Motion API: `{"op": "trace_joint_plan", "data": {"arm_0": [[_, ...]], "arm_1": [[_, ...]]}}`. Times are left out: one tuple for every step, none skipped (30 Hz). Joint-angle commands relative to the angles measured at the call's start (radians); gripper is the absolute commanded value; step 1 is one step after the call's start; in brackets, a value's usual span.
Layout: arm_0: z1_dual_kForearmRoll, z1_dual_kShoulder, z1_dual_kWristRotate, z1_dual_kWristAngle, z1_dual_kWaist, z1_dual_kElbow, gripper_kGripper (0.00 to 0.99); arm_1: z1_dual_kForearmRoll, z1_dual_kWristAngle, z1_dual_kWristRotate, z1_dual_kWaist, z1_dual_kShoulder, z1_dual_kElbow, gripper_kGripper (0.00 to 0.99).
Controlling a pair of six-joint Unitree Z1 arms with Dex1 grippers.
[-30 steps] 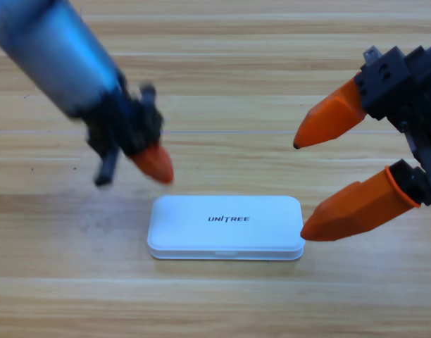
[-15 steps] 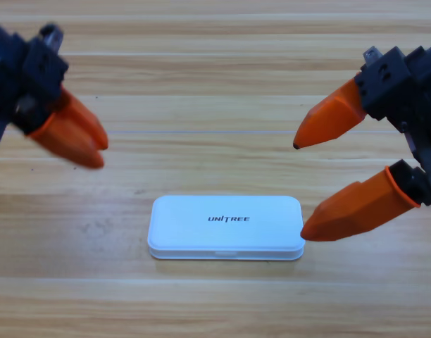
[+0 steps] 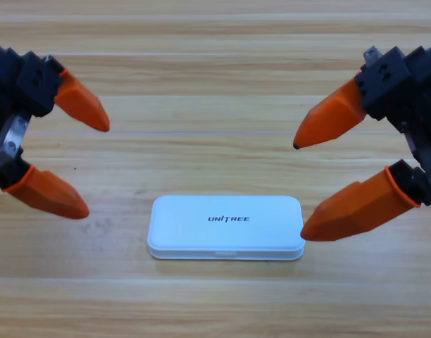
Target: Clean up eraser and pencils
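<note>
The case point(image 3: 225, 227) lies shut and flat on the table point(image 3: 215, 91), near the middle and a little toward the bottom edge. Its long axis runs left to right across the picture, lid up, the lettering reading upright from below. I cannot see the eraser or the pencils anywhere; the shut lid hides whatever is inside.

My left gripper point(image 3: 94, 167) sits at the left edge, up and to the left of the case and apart from it. Its jaws are spread wide, tips pointing right and slightly down, with only bare wood between them. They hold nothing.

My right gripper point(image 3: 298, 190) sits at the right edge, jaws also spread wide and pointing left and down. The lower tip overlaps the case's right end in the picture; whether it touches I cannot tell. The upper tip hangs above the table, clear of the case. Nothing is held there either.
</note>
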Motion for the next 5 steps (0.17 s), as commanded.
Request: {"op": "trace_joint_plan", "data": {"arm_0": [[-0.048, 0.014, -0.027, 0.046, -0.015, 0.066, 0.99], [-0.048, 0.017, -0.032, 0.049, -0.015, 0.066, 0.99], [-0.05, 0.02, -0.035, 0.049, -0.015, 0.066, 0.99], [-0.054, 0.02, -0.038, 0.049, -0.015, 0.066, 0.99], [-0.061, 0.022, -0.043, 0.049, -0.015, 0.066, 0.99]], "arm_1": [[-0.011, 0.011, 0.003, 0.027, 0.044, 0.033, 0.989], [-0.011, 0.011, 0.003, 0.027, 0.044, 0.033, 0.989], [-0.011, 0.011, 0.003, 0.027, 0.044, 0.033, 0.989], [-0.011, 0.012, 0.003, 0.027, 0.044, 0.032, 0.989], [-0.01, 0.012, 0.003, 0.027, 0.044, 0.032, 0.989]]}}
